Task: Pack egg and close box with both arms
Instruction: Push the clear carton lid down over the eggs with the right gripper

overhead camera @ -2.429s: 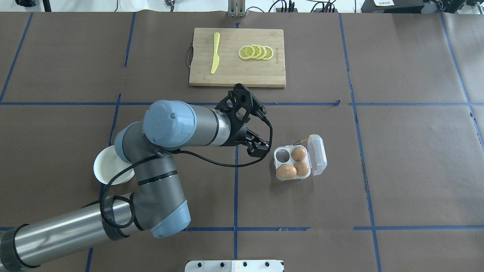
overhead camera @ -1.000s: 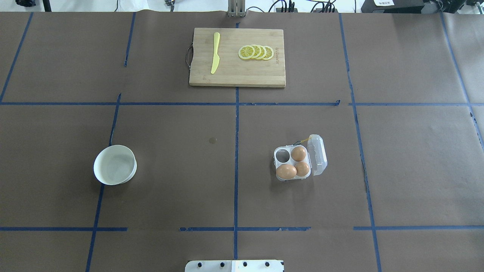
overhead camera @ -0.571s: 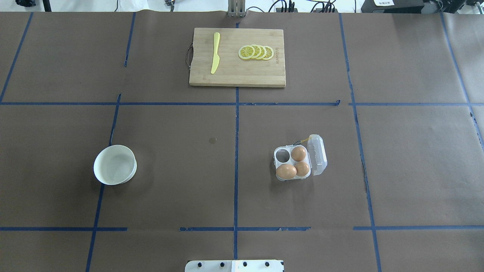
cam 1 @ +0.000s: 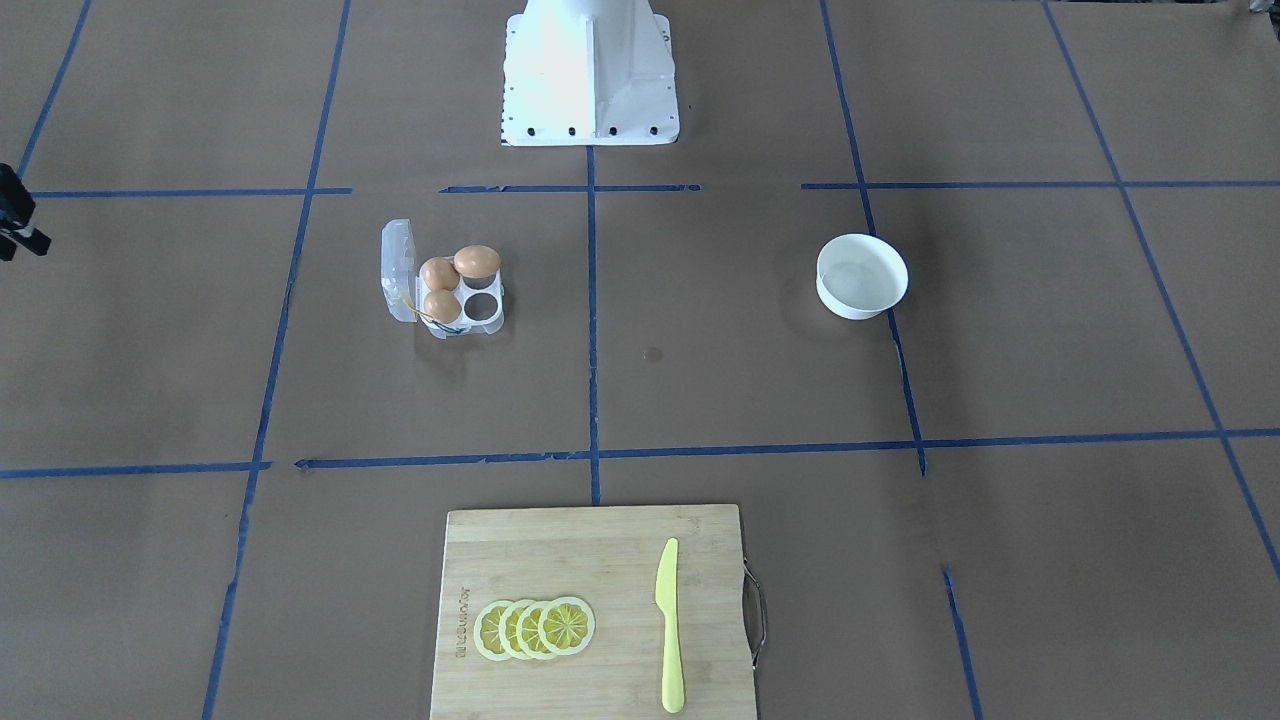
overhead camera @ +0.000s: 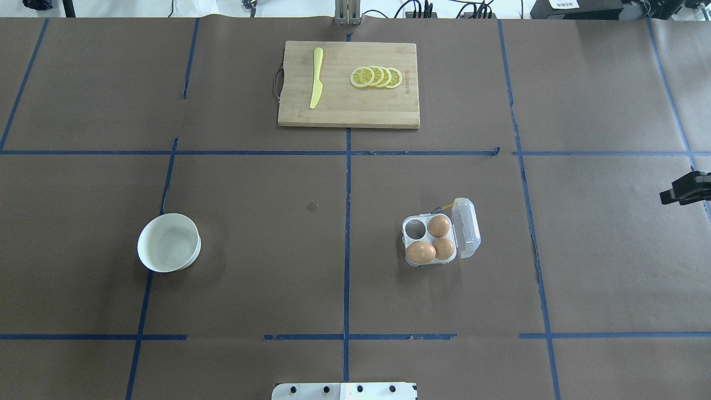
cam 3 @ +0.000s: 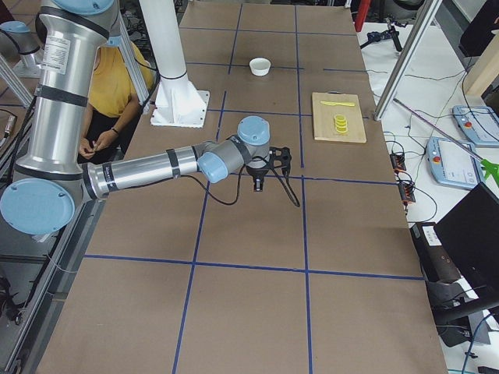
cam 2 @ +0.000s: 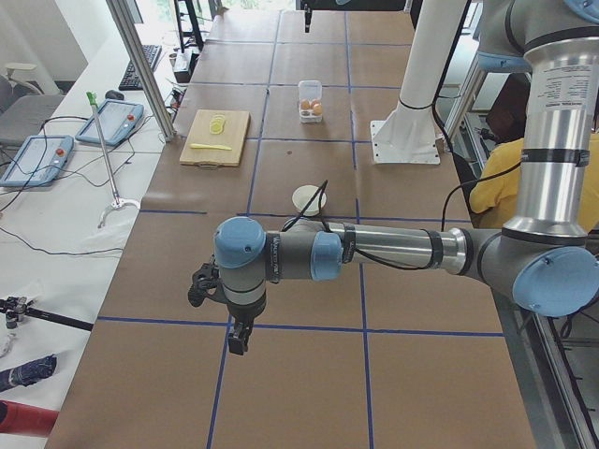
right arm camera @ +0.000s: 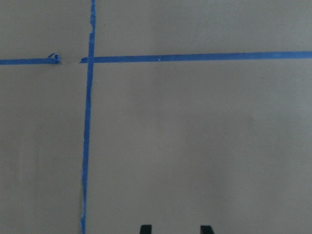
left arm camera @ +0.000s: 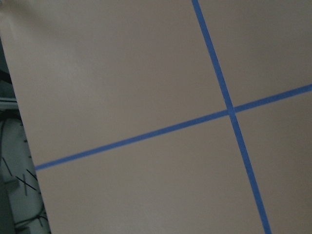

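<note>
The clear box (overhead camera: 407, 240) stands right of the table's middle with its lid (overhead camera: 466, 228) open to the right. Three brown eggs (overhead camera: 420, 252) fill three cells; the far left cell (overhead camera: 414, 227) is empty. The box also shows in the front-facing view (cam 1: 497, 318). My right gripper (overhead camera: 686, 189) is at the overhead view's right edge, far from the box. In its wrist view the gripper (right arm camera: 175, 229) has two fingertips (right arm camera: 146, 228) apart over bare paper. My left gripper (cam 2: 239, 337) shows only in the exterior left view, nearer the camera than the bowl; I cannot tell whether it is open.
A round white bowl (overhead camera: 168, 243) stands at the left and looks empty. A wooden cutting board (overhead camera: 349, 108) with a yellow knife (overhead camera: 316, 78) and lemon slices (overhead camera: 376, 77) lies at the far middle. The white pedestal (cam 1: 590, 75) is at the robot's edge.
My left arm, which was beside the box 2.4 s ago, has left the overhead view. My right gripper has just come in at that view's right edge. Box and eggs have not moved.
</note>
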`<state>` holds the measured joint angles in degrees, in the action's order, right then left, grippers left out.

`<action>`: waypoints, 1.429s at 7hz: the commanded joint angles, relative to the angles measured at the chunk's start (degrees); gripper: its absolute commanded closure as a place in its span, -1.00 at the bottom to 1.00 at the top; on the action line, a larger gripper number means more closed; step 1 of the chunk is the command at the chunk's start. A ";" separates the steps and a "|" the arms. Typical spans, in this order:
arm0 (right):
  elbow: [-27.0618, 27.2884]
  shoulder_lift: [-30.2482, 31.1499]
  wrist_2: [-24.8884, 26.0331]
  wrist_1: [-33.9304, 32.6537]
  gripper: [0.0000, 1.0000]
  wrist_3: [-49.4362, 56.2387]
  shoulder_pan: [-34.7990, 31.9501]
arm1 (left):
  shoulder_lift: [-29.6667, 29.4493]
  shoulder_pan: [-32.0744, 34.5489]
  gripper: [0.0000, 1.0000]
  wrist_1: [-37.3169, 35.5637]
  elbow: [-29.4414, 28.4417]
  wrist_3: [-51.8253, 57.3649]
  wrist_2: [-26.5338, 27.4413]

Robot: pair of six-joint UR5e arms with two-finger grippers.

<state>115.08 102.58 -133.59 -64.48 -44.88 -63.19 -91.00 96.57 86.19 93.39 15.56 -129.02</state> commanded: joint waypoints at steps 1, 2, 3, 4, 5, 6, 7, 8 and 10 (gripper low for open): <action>0.15 -0.45 11.79 13.71 0.84 -23.59 16.36 | -0.32 0.11 -1.00 0.12 0.48 0.00 -0.09; -0.03 -3.24 14.82 15.68 1.00 -27.33 20.78 | -0.41 0.11 -1.00 0.21 0.83 0.00 -0.09; -0.55 -7.62 15.54 15.61 1.00 -30.59 23.61 | -0.41 0.11 -1.00 0.21 1.44 0.00 -0.09; -1.34 -12.10 20.07 15.61 1.00 -35.06 28.16 | -0.41 0.11 -1.00 0.21 1.53 0.00 -0.09; -2.30 -17.28 24.30 14.83 1.00 -38.06 32.13 | -0.49 0.11 -1.00 0.21 1.53 0.00 -0.09; -4.14 -22.46 26.25 14.65 1.00 -39.57 33.21 | -0.58 0.11 -1.00 0.21 1.53 -0.09 -0.09; -4.42 -25.65 26.27 14.64 1.00 -40.54 33.22 | -0.58 0.11 -1.00 0.30 1.71 -0.09 -0.09; -4.42 -25.33 25.92 14.64 1.00 -40.55 32.96 | -0.58 0.11 -1.00 0.21 1.97 0.00 -0.09; -3.99 -24.97 25.31 11.86 1.00 -40.47 31.39 | -0.58 0.11 -1.00 0.21 1.80 0.00 -0.09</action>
<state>110.80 77.68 -107.89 -50.57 -85.30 -30.86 -91.58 96.68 86.41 95.24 15.55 -129.11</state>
